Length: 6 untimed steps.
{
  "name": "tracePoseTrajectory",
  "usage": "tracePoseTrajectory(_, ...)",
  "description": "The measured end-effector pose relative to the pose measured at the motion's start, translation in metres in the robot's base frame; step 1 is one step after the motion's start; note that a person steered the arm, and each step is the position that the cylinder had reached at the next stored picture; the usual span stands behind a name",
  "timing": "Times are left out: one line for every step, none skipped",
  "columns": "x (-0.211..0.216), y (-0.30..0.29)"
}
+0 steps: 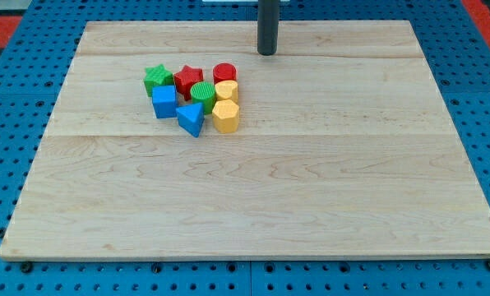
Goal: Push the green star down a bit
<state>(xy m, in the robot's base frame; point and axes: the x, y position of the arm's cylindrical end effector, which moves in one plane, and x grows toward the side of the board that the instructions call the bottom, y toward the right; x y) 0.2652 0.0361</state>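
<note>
The green star (157,78) sits at the upper left corner of a tight cluster of blocks on the wooden board (253,197). It touches the red star (188,79) on its right and the blue cube (164,102) just below it. My tip (267,53) is near the view's top edge of the board, well to the right of the green star and slightly above it, apart from every block.
The cluster also holds a green cylinder (203,94), a red cylinder (224,74), a yellow heart-shaped block (227,90), a yellow hexagonal block (225,117) and a blue triangular block (191,119). A blue pegboard (6,99) surrounds the board.
</note>
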Motion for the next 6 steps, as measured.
tracePoseTrajectory(0.0, 0.006)
tracePoseTrajectory(0.0, 0.006)
tracePoseTrajectory(0.001, -0.021)
tracePoseTrajectory(0.001, -0.09)
tracePoseTrajectory(0.012, -0.141)
tracePoseTrajectory(0.037, -0.169)
